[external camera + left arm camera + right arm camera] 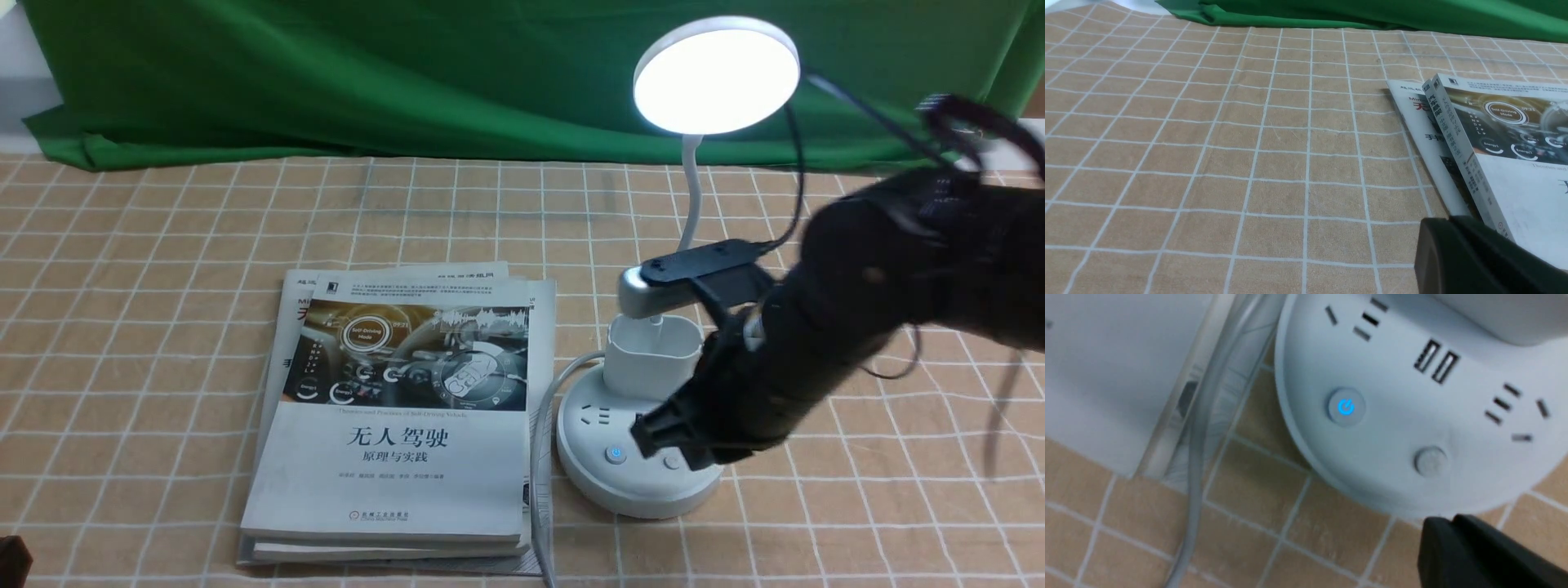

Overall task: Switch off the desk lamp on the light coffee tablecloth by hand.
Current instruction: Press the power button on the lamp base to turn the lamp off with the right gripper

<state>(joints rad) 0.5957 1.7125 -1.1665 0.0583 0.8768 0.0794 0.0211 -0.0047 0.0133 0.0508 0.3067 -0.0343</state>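
The white desk lamp stands on the light coffee tablecloth (147, 327), right of centre. Its round head (716, 75) glows bright. On its round base (604, 490) a button (615, 454) is lit blue, with a plain button (672, 462) beside it. My right gripper (649, 433) is shut and empty, its tip low over the base next to the plain button. In the right wrist view the gripper (1447, 518) sits at the base's rim, just short of the plain button (1430, 460); the blue button (1345, 407) lies farther off. My left gripper (1447, 220) is shut and empty over the cloth.
A stack of books (400, 408) lies left of the lamp base, also in the left wrist view (1506, 155). The lamp's grey cord (543, 425) runs between the books and the base. A green backdrop cloth (326, 73) lies along the far edge.
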